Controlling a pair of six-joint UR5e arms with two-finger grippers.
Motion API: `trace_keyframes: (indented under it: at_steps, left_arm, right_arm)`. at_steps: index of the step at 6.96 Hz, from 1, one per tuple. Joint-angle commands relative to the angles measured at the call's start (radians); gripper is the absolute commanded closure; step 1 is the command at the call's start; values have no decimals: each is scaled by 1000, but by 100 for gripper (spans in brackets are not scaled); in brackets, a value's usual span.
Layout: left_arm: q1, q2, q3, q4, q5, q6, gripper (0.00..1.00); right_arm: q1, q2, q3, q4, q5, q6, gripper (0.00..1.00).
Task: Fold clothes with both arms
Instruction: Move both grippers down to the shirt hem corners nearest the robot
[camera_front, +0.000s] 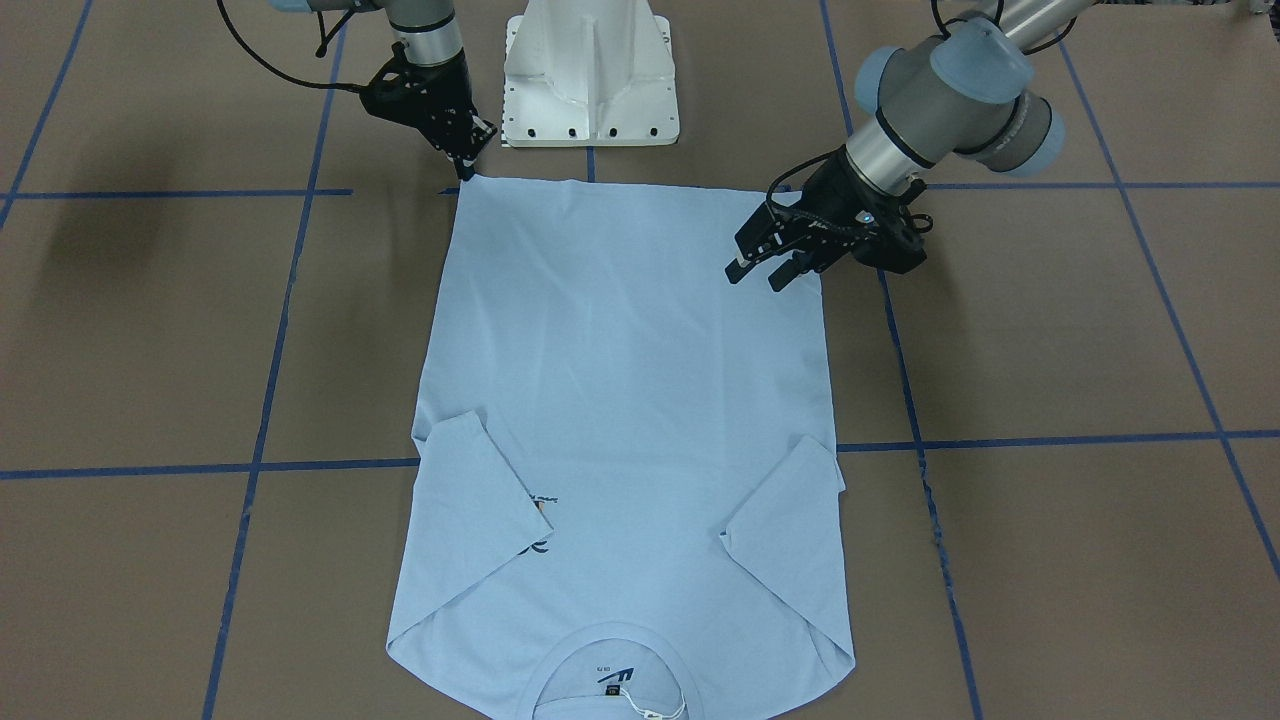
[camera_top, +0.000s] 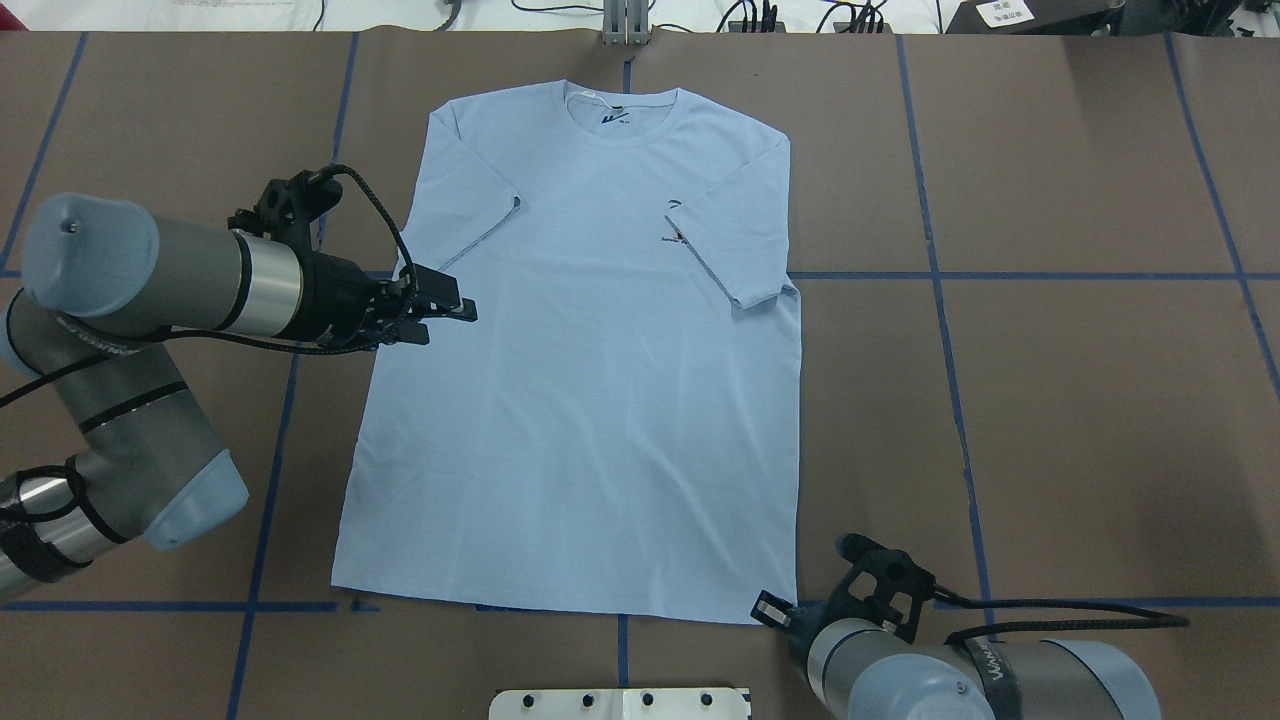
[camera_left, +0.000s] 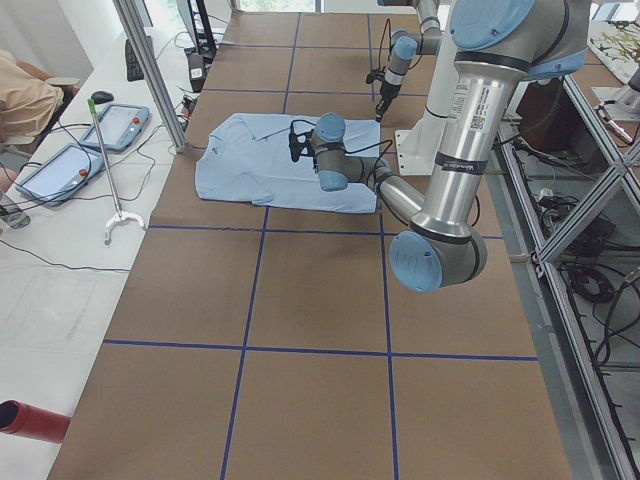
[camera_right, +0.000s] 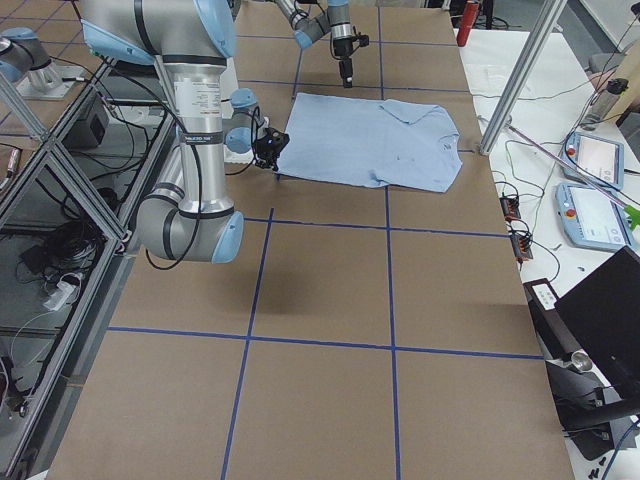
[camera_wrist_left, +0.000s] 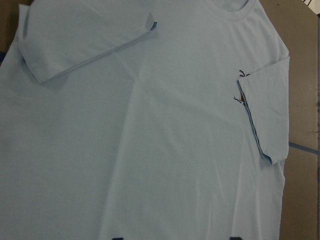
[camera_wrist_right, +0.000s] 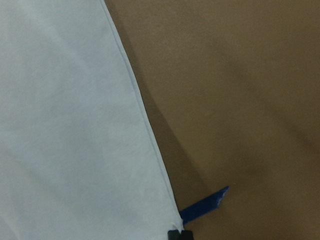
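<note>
The light blue T-shirt (camera_top: 580, 400) lies flat, front up, collar (camera_top: 620, 110) away from the robot, both sleeves folded inward. The right sleeve partly covers the palm-tree print (camera_top: 675, 225). My left gripper (camera_top: 448, 322) is open and hovers over the shirt's left side edge just below the sleeve; in the front view it (camera_front: 758, 275) holds nothing. My right gripper (camera_front: 465, 172) is shut on the shirt's near right hem corner, low at the table. Its wrist view shows the corner of the shirt (camera_wrist_right: 65, 125) running into the closed fingertips (camera_wrist_right: 175, 234).
The white pedestal base (camera_front: 590, 90) stands just behind the hem. Blue tape lines (camera_top: 940, 275) cross the brown table. Tablets (camera_left: 60, 170), cables and an aluminium post (camera_left: 150, 70) sit beyond the collar end of the table.
</note>
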Motion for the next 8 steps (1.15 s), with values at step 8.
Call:
trace_keyframes:
  at_steps: [8]
  left_arm:
    - [394, 144, -226, 442, 253, -132, 28]
  right_arm:
    - [7, -147, 90, 3, 11, -5, 100]
